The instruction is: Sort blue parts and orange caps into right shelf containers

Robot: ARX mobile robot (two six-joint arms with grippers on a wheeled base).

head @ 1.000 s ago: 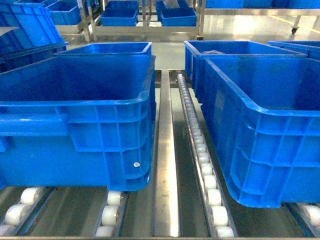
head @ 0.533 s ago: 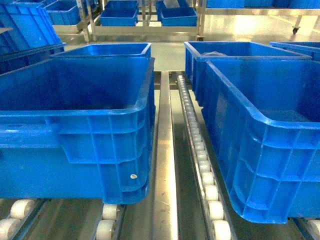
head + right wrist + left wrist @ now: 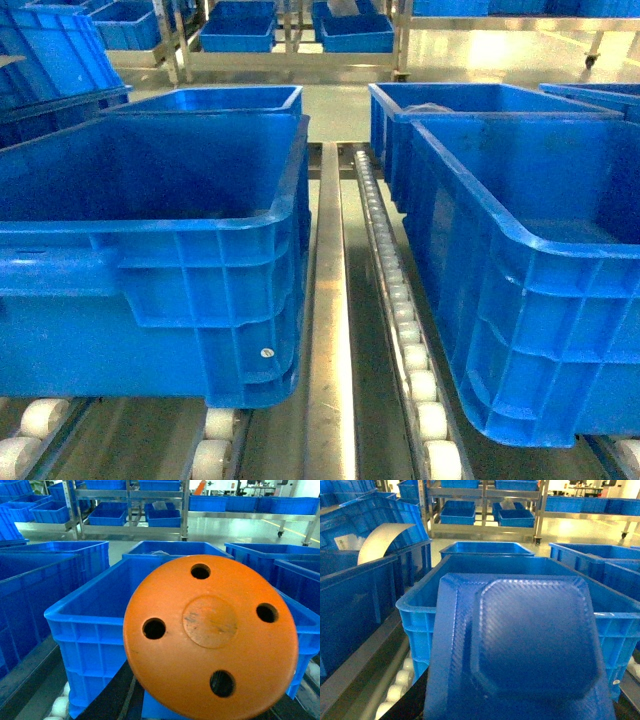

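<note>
A blue part [image 3: 530,645], a flat textured plate with a raised octagonal centre, fills the left wrist view; my left gripper [image 3: 520,705] is shut on it, with only a dark finger [image 3: 412,700] showing. An orange cap [image 3: 210,640], a round disc with several holes, is held close to the lens by my right gripper [image 3: 210,707], which is shut on it. Each piece hangs just in front of a deep blue container [image 3: 420,610] [image 3: 85,625]. The head view shows two such containers [image 3: 200,250] [image 3: 530,260] on the shelf [image 3: 330,330], and neither gripper.
A row of white rollers [image 3: 400,300] runs along the gap between the two front bins. More blue bins [image 3: 220,98] [image 3: 470,100] stand behind them, and others sit on steel racks [image 3: 240,35] across the aisle. A curled white sheet [image 3: 380,540] lies in a bin at left.
The head view has moved closer to the bins: they sit lower and larger in frame, and fewer front rollers show. Over the last half second it has held almost still.
</note>
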